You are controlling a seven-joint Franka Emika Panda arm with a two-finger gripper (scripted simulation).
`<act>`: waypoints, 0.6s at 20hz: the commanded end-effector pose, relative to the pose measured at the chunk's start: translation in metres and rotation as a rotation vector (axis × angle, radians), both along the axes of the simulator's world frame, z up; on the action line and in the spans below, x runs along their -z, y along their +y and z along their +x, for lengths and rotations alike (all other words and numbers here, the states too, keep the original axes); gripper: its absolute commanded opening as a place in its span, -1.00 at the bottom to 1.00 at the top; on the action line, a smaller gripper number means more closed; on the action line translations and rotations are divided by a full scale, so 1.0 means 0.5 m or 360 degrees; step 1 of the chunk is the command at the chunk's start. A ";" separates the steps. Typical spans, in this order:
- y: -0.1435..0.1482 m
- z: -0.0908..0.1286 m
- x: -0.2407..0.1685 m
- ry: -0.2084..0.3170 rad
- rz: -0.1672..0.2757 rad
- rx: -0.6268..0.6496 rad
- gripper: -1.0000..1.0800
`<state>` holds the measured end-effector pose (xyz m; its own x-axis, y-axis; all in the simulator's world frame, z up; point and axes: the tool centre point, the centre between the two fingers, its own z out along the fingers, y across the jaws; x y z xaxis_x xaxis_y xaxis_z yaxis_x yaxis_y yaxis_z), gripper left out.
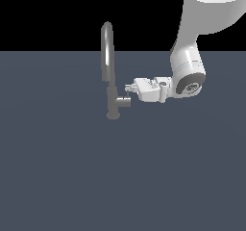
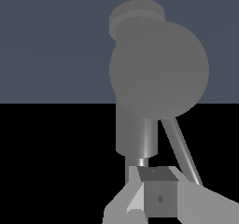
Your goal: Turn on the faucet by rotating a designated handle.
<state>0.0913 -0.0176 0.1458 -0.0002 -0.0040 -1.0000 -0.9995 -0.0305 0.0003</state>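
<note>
The faucet [image 1: 110, 71] stands left of centre in the exterior view on the dark desk [image 1: 120, 177], and its handle [image 1: 124, 102] sticks out toward the frame's right. The gripper [image 1: 129, 88] sits just above the handle's end, with the fingers [image 2: 135, 195] nearly closed. I cannot tell if they hold the thin lever pin. I judge this is the contact step; next comes a sideways push to rotate the handle.

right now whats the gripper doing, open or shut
Gripper: at the lever pin on the handle of the faucet; whether open or shut cannot be told.
</note>
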 end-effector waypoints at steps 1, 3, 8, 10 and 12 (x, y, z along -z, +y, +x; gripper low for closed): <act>-0.001 -0.018 0.002 0.0009 0.0005 -0.0009 -1.00; -0.001 -0.028 0.001 0.0009 0.0006 -0.0010 -1.00; -0.001 -0.034 0.001 -0.0004 0.0002 -0.0006 -1.00; -0.001 -0.046 0.009 -0.0001 0.0003 -0.0007 -1.00; -0.002 -0.059 0.017 0.0001 0.0004 -0.0008 -1.00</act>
<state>0.0707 -0.0183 0.1443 0.0120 -0.0049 -0.9999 -0.9995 -0.0305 -0.0118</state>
